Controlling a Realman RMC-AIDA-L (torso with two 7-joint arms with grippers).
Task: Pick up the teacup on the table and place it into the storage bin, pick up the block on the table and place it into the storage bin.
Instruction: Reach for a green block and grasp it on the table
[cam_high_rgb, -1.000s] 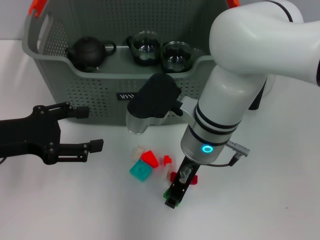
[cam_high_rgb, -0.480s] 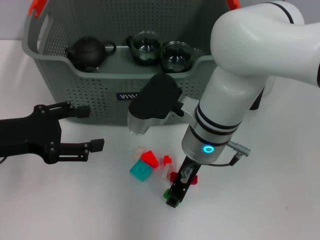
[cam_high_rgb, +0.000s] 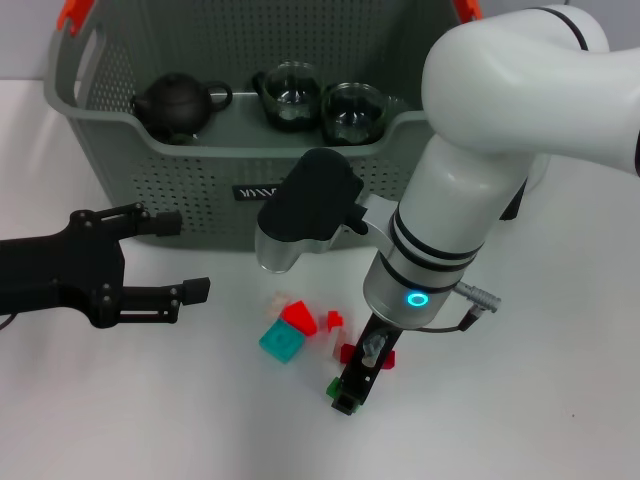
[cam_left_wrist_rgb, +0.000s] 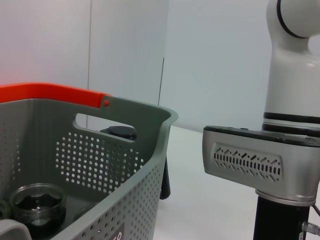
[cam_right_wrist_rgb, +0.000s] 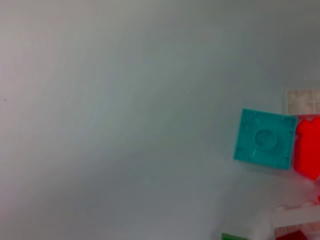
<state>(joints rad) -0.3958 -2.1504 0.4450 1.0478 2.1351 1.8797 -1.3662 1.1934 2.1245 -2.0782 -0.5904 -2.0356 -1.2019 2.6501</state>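
A grey-green storage bin (cam_high_rgb: 200, 190) stands at the 12 o'clock side of the white desk (cam_high_rgb: 540, 400). Inside it sit a black teapot (cam_high_rgb: 175, 103) and two glass teacups (cam_high_rgb: 287, 95). The right claw (cam_high_rgb: 352, 385) points down among small blocks at 6 o'clock, beside a teal block (cam_high_rgb: 281, 343); its opening cannot be told. The left claw (cam_high_rgb: 185, 258) rests at 9 o'clock, spread wide and holding nothing.

No text, brand or number can be read. The small black label (cam_high_rgb: 255, 190) on the front wall of the storage bin (cam_high_rgb: 150, 190) carries pale markings too small to make out; in the left wrist view its corner shows, equally unreadable.
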